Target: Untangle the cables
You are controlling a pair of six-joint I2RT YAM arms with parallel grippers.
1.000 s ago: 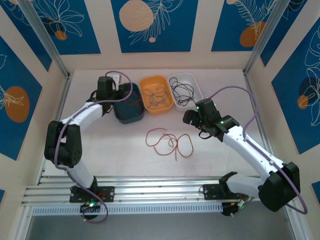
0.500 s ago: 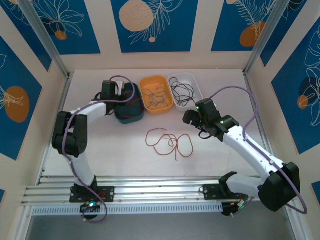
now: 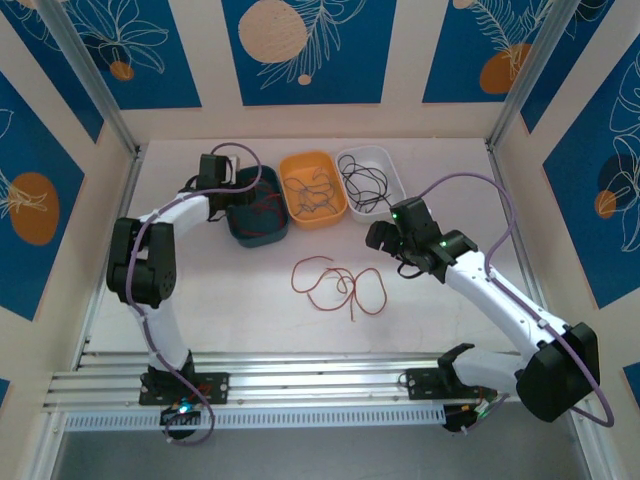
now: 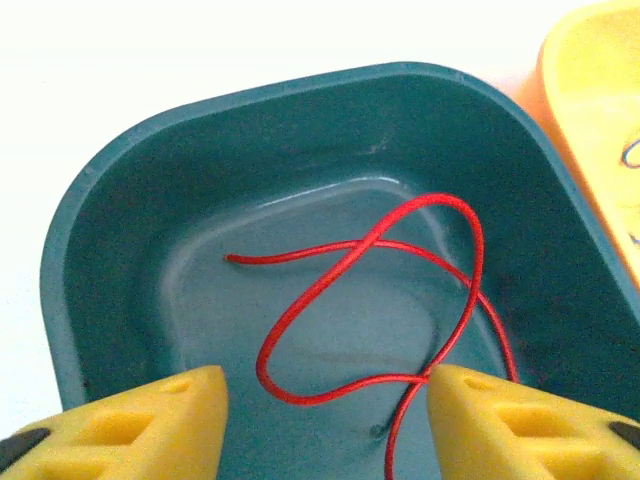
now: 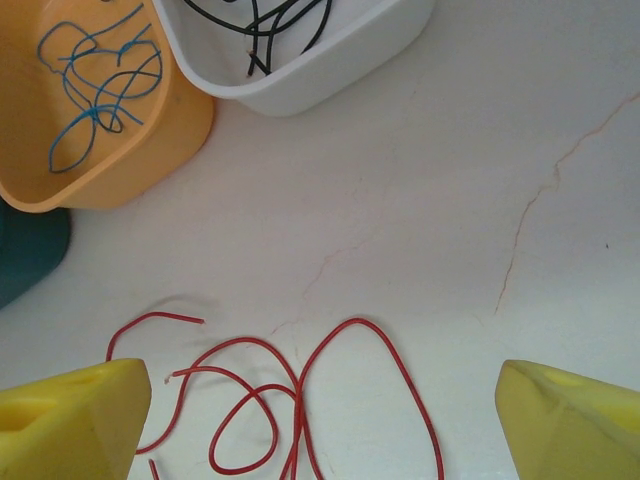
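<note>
Several red cables [image 3: 338, 285] lie tangled in loose loops on the white table, and in the right wrist view these red cables [image 5: 290, 400] sit just ahead of my jaws. My right gripper [image 3: 378, 240] hovers to their right, and the right gripper [image 5: 320, 420] is open and holds nothing. One red cable [image 4: 400, 300] lies looped inside the teal bin [image 4: 110, 200]. My left gripper [image 3: 228, 188] is at the left rim of the teal bin [image 3: 262, 232]. The left gripper [image 4: 325, 400] is open above that loop, its yellow fingers [image 4: 150, 425] apart from the wire.
An orange bin [image 3: 335, 212] with blue and brown wires [image 5: 100, 90] and a white bin [image 3: 392, 172] with black wires [image 5: 270, 25] stand beside the teal one at the back. The enclosure walls close in on both sides, and a metal rail [image 3: 320, 385] runs along the near edge.
The left arm's elbow has folded in and its wrist has come down at the teal bin. The right arm and the red cables on the table have not moved.
</note>
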